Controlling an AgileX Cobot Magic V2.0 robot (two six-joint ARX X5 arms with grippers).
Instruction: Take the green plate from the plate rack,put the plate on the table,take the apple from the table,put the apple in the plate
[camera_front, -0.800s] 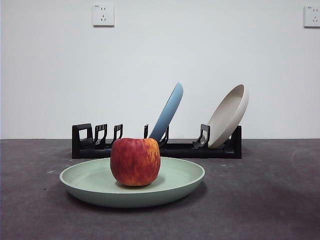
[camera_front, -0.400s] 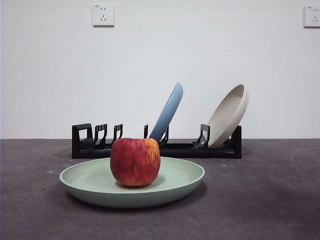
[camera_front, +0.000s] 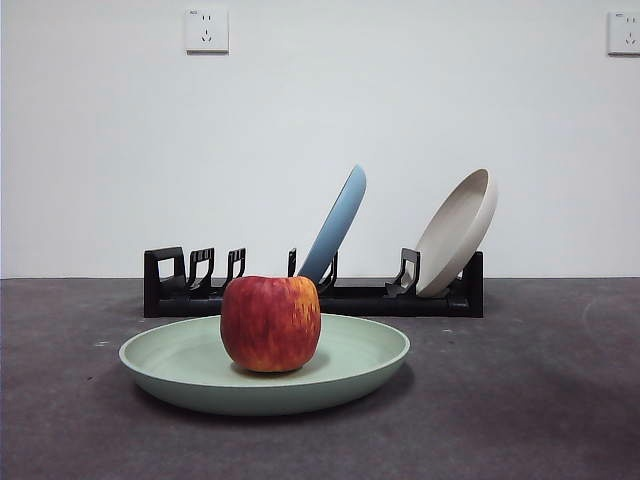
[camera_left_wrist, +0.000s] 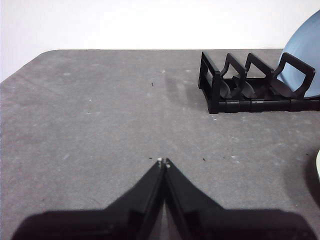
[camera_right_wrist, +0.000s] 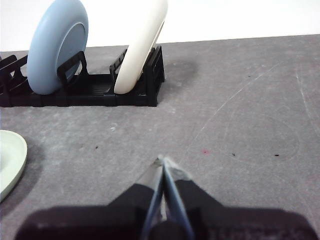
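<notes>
Apple, red with yellow-orange streaks and a blunt rounded shape, sits upright in the middle of the green plate, a shallow matte sage disc with a raised rim lying flat on the mottled dark grey table. Behind it the long black plate rack holds a tilted blue plate and a beige plate in its slotted uprights. Left gripper and right gripper each rest low over bare table, well apart from the plate, jaws pressed together, seemingly touching at the tips.

left gripper closed, right gripper closed
</notes>
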